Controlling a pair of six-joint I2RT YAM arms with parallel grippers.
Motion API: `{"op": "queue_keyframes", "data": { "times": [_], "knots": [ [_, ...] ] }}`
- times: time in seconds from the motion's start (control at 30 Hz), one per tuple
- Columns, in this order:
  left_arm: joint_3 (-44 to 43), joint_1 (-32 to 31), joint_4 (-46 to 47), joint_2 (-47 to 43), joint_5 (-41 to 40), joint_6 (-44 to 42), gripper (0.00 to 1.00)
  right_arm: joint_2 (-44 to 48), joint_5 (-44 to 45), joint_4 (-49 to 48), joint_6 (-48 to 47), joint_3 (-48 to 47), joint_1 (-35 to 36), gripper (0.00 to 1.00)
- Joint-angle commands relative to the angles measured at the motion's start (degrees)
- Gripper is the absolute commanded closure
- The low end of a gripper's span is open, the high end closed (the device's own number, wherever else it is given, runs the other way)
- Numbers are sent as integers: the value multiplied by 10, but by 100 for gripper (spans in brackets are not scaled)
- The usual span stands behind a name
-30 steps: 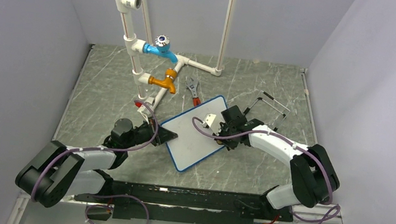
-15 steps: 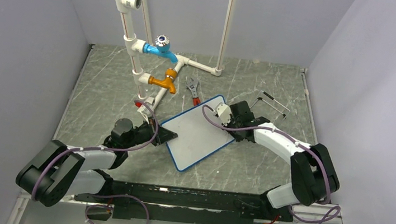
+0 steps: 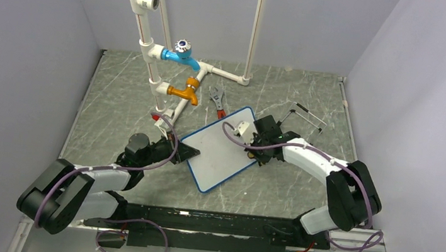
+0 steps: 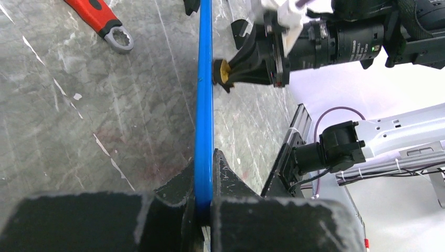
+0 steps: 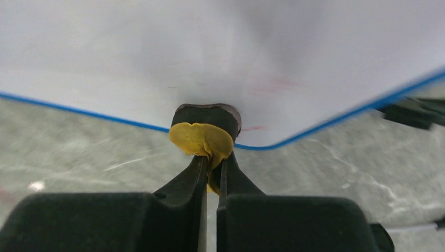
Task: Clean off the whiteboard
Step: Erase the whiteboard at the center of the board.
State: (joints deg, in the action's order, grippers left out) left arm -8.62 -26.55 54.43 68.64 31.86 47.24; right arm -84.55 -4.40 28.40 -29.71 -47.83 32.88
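The whiteboard is held up off the table near the middle of its grey marbled top, turned diagonally, one corner pointing toward the arm bases. It is a small rectangle with rounded corners and a thin blue frame. Its face is almost entirely white, with only faint red smudges near the corner seen by the right wrist camera. The left gripper is clamped tight on the frame at the board's left edge, which appears edge-on as a blue strip from that wrist. The right gripper is pinched closed on a small eraser with a yellow body and black pad, and the pad is pressed against the board's face close to its right corner. Beyond the back-left edge lies a red-handled wrench. Behind it stands white pipework with a blue valve and an orange tap.
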Motion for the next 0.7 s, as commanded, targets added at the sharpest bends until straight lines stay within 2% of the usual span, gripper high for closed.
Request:
{"op": "queue_keyframes", "data": {
  "times": [0.0,0.2,0.37,0.5,0.6,0.67],
  "knots": [
    [-12,-5,74,5,60,12,100,23,119,-126,70,5,-41,100],
    [-17,-5,73,5,63,12,100,-7,138,-102,45,1,-58,100],
    [-13,-5,43,-16,52,1,100,-21,0,-4,-20,-19,-43,100],
    [-13,-4,38,-19,52,-1,100,-7,-59,36,-70,-12,6,100],
    [-14,-4,40,-16,53,0,100,-8,-56,41,-78,-10,23,100],
    [-15,-4,41,-15,55,1,100,-13,-17,23,-61,-10,23,100]
  ]
}}
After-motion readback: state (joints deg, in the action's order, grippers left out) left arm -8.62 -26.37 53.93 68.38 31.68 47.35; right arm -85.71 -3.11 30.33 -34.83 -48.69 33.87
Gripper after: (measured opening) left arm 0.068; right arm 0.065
